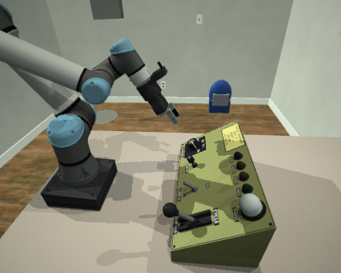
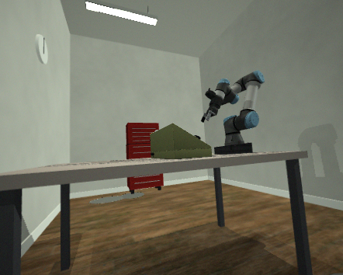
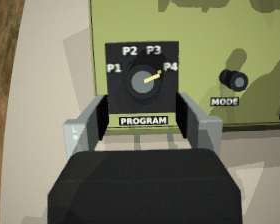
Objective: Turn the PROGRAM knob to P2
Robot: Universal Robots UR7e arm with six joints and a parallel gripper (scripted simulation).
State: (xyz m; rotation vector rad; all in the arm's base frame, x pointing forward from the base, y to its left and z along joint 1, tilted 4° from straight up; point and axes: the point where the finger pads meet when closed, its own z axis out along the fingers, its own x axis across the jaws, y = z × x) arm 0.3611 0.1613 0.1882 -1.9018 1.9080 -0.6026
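The olive console stands on the table. Its PROGRAM knob sits on a black plate marked P1 to P4, and its yellow pointer aims at P4. In the top view the knob is at the console's far left corner. My gripper is open and empty, hanging in the air above and short of the knob, with the fingers on either side of the PROGRAM label in the wrist view. It also shows in the top view and, small, in the exterior view.
The MODE knob sits right of PROGRAM. The console also carries a toggle, a ball-handled lever, a row of dark lamps and a large white dome button. The arm's base stands left of the console.
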